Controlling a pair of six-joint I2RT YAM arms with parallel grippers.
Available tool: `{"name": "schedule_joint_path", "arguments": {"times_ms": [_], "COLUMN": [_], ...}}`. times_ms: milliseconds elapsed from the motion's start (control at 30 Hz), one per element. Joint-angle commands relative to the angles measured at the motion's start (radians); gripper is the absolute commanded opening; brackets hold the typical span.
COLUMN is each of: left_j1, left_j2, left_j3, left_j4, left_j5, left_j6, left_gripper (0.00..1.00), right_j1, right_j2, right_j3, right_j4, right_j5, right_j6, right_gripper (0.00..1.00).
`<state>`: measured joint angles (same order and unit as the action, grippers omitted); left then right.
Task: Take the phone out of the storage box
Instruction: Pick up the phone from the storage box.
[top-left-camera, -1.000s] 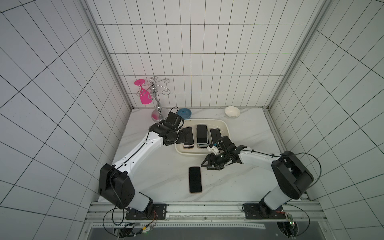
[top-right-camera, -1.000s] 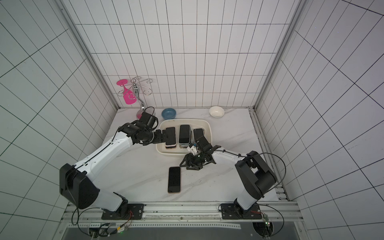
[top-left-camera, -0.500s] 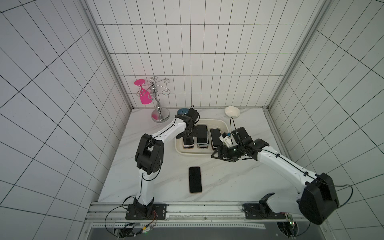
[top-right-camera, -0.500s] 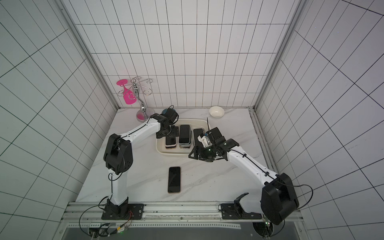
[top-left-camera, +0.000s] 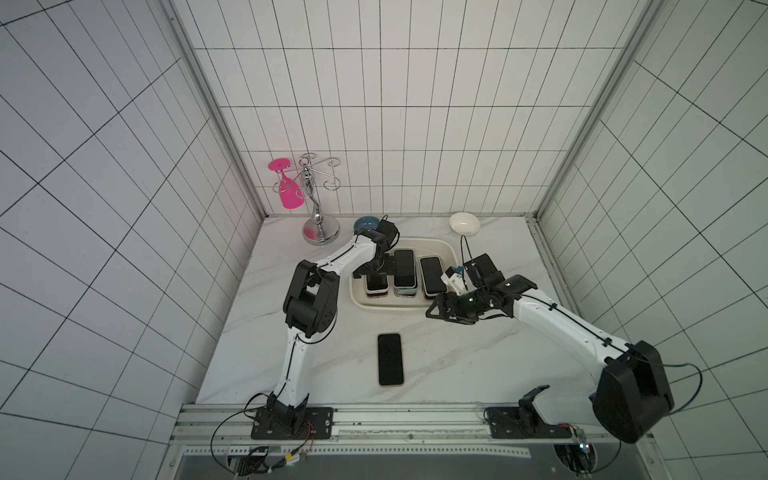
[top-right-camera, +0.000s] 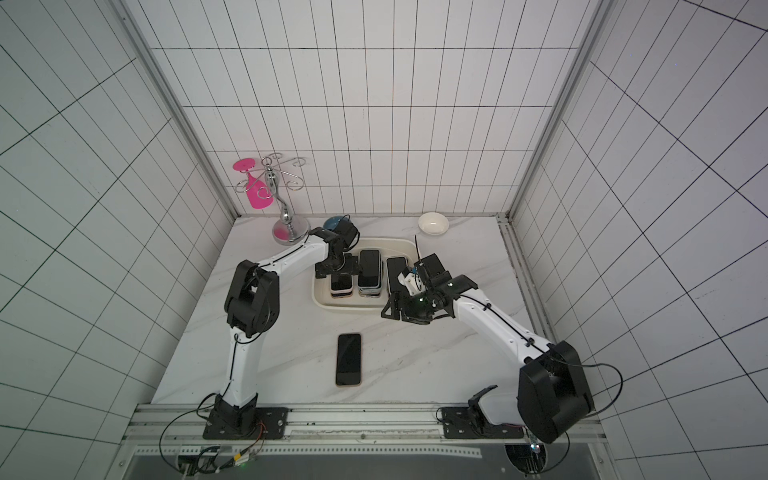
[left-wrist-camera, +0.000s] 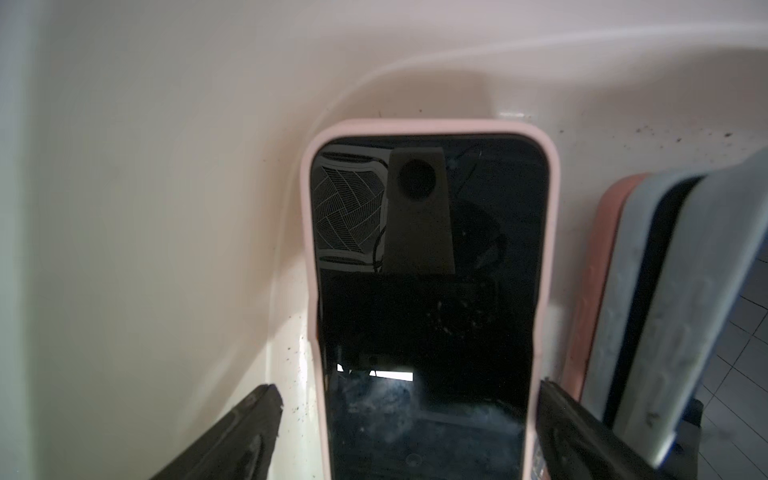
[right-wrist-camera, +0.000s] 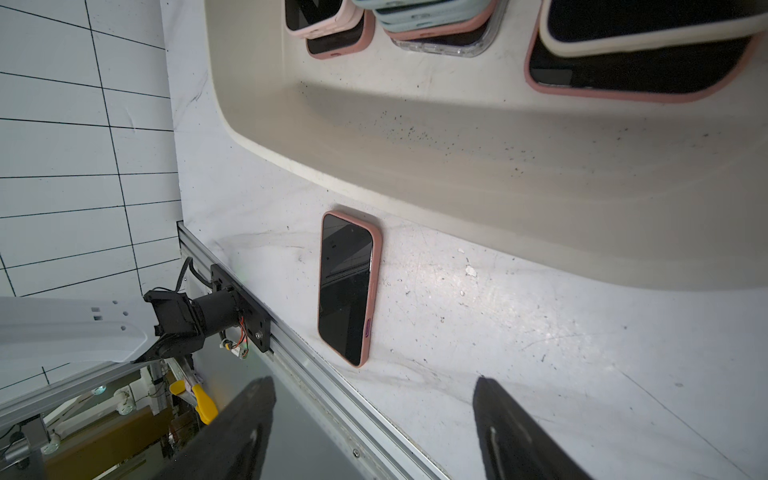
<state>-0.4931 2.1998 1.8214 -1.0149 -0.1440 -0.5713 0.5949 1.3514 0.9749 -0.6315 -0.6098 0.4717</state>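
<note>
Storage box (top-left-camera: 390, 306) packed: three phone stacks side by side, slim gaps. Left gripper (left-wrist-camera: 407, 395) fingers straddle pink-cased phone (left-wrist-camera: 428, 291); box wall hems one side, middle stack (left-wrist-camera: 665, 291) other. Table (top-left-camera: 478, 365) open around lone phone (top-left-camera: 390, 359).

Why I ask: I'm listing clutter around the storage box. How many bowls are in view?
2. The blue bowl stands by the back wall, partly hidden behind the left arm; the white bowl stands by the back wall too, beyond the storage box. No others show.

Blue bowl (top-left-camera: 363, 223) half-hidden (arm (top-left-camera: 345, 257)), lower phones (right-wrist-camera: 340, 45) — covered
</note>
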Motion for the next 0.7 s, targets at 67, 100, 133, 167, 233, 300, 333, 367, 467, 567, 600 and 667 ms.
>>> {"name": "schedule_joint_path", "arguments": {"times_ms": [67, 100, 133, 167, 233, 300, 333, 367, 467, 567, 600, 667], "left_j1": [0.004, 0.004, 0.004, 0.004, 0.004, 0.007, 0.008, 0.01, 0.014, 0.02, 0.021, 0.021], "left_j2": [0.018, 0.02, 0.021, 0.023, 0.024, 0.02, 0.014, 0.005, -0.033, -0.067, -0.081, -0.123], "left_j3": [-0.011, -0.014, -0.014, -0.015, -0.02, -0.031, -0.039, -0.046, -0.065, -0.065, -0.065, -0.066], "left_j4": [0.042, 0.044, 0.045, 0.048, 0.05, 0.053, 0.058, 0.062, 0.077, 0.067, 0.064, 0.057], "left_j5": [0.033, 0.037, 0.041, 0.048, 0.054, 0.054, 0.054, 0.05, 0.045, 0.038, 0.034, 0.026], "left_j6": [0.01, 0.013, 0.013, 0.014, 0.016, 0.017, 0.019, 0.02, 0.028, 0.037, 0.043, 0.057], "left_gripper": [0.98, 0.98, 0.98, 0.97, 0.95, 0.91, 0.89, 0.87, 0.75, 0.69, 0.69, 0.69], "right_j1": [-0.01, -0.01, -0.01, -0.009, -0.009, -0.009, -0.01, -0.01, -0.01, -0.012, -0.013, -0.021], "right_j2": [0.015, 0.015, 0.014, 0.015, 0.015, 0.015, 0.013, 0.012, 0.012, 0.018, 0.021, 0.023], "right_j3": [0.044, 0.045, 0.044, 0.042, 0.039, 0.035, 0.034, 0.033, 0.034, 0.045, 0.049, 0.065], "right_j4": [-0.019, -0.017, -0.016, -0.014, -0.013, -0.011, -0.011, -0.011, -0.01, -0.011, -0.013, -0.016], "right_j5": [-0.002, -0.002, -0.002, -0.004, -0.004, 0.001, 0.002, 0.003, 0.008, 0.013, 0.015, 0.023], "right_j6": [-0.025, -0.025, -0.026, -0.025, -0.025, -0.025, -0.023, -0.022, -0.022, -0.022, -0.025, -0.032], "right_gripper": [0.78, 0.78, 0.78, 0.77, 0.76, 0.75, 0.75, 0.75, 0.75, 0.74, 0.74, 0.74]}}
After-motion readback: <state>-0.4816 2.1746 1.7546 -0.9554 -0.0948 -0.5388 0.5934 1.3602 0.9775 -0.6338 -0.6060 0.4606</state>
